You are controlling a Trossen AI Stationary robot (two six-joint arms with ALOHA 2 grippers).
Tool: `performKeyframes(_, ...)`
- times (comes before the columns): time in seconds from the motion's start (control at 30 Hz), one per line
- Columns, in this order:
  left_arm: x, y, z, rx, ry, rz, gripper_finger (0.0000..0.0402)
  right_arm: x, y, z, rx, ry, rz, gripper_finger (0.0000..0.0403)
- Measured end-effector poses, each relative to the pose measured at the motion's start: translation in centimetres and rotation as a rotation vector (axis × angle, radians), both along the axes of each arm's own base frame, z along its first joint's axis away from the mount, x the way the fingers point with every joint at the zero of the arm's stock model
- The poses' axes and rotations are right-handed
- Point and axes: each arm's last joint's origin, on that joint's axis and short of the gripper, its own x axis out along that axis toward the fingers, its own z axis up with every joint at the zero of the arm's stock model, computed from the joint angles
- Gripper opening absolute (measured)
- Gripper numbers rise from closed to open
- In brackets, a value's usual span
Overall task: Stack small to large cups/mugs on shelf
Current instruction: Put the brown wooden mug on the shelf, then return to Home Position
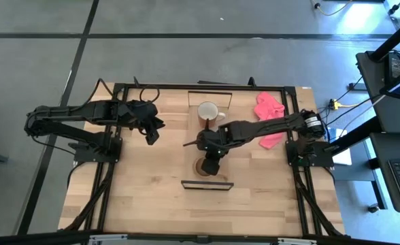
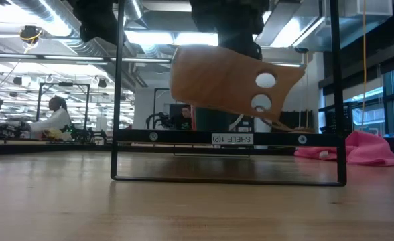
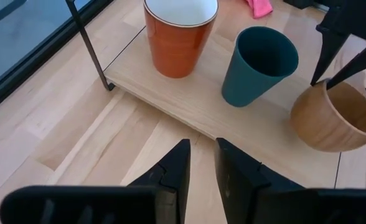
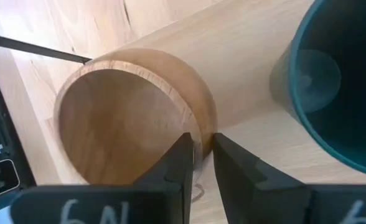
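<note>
1. Right wrist view: right gripper (image 4: 198,155) clamped on the rim of the tan wooden cup (image 4: 130,115), held tilted over the shelf (image 4: 245,74).
2. Just beside it, dark green cup (image 3: 259,64) upright on the board.
3. Farther along, orange-brown mug (image 3: 178,34) upright.
4. Left gripper (image 3: 200,168) hovering off the shelf edge, fingers nearly together, empty.

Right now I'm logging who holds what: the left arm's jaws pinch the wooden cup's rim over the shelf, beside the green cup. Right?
Wrong arm. The right gripper pinches the wooden cup rim, as the right wrist view shows. It is over the shelf, beside the green cup. The left gripper holds nothing.
</note>
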Motion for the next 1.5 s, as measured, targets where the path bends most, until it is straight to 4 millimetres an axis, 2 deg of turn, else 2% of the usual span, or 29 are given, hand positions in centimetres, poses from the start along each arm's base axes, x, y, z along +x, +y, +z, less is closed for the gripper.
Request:
performKeyframes(0.17, 0.0, 0.0, 0.0, 0.0, 0.0, 0.0, 0.0069, 0.0, 0.0, -0.1, 0.001, 0.007, 0.005, 0.0065)
performKeyframes(0.47, 0.0, 0.0, 0.0, 0.0, 0.0, 0.0, 0.0069, -0.4, 0.0, -1.4, 0.012, 0.049, 0.013, 0.0093)
performKeyframes(0.7, 0.0, 0.0, 0.0, 0.003, 0.001, -0.003, 0.0069, -0.3, -0.1, -1.1, -0.034, 0.016, -0.005, 0.0105)
performKeyframes(0.97, 0.0, 0.0, 0.0, 0.004, 0.001, -0.004, 0.0069, -0.2, -0.1, 1.6, -0.036, -0.037, -0.013, 0.0106)
performKeyframes(1.2, 0.0, 0.0, 0.0, 0.005, 0.001, -0.004, 0.0069, -0.9, 0.4, 4.4, -0.07, -0.007, -0.022, 0.0106)
performKeyframes(1.3, 0.0, 0.0, 0.0, 0.008, 0.002, -0.008, 0.0069, -1.3, 0.6, 6.0, -0.156, -0.018, -0.089, 0.0106)
performKeyframes(1.5, 0.2, 0.0, 0.2, 0.016, -0.021, -0.03, 0.0069, -2.7, 0.4, 9.5, -0.455, -0.061, -0.293, 0.0106)
